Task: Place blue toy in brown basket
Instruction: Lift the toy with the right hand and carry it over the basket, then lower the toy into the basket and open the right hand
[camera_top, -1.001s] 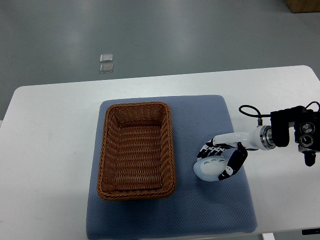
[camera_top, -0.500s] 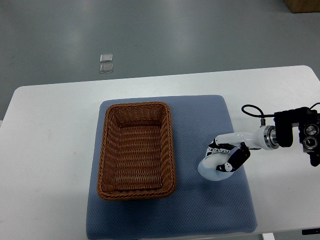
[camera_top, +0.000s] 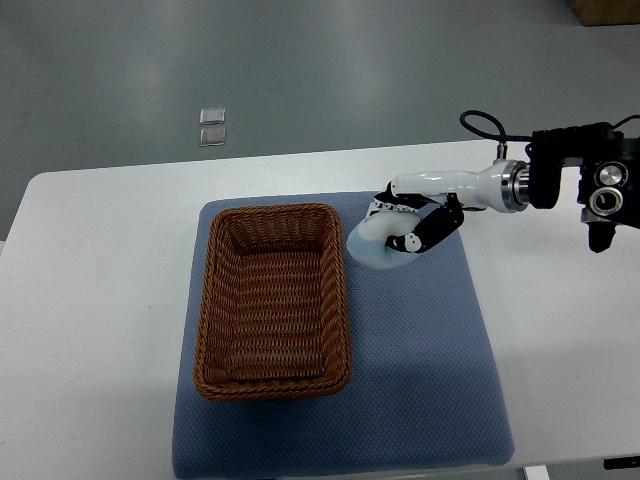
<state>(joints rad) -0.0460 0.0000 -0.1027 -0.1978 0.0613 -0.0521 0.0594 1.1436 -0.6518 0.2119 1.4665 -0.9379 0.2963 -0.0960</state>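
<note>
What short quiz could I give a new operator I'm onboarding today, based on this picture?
1. True or false: the blue toy already lies inside the brown basket.
2. Which hand holds the toy?
A. the left hand
B. the right hand
C. a person's hand
3. Fill in: the basket rests on a blue ____ spread on the white table.

Key:
1. False. The toy is in the hand's grasp, just right of the basket's far right corner, outside the rim.
2. B. Its arm comes in from the picture's right edge.
3. mat
</note>
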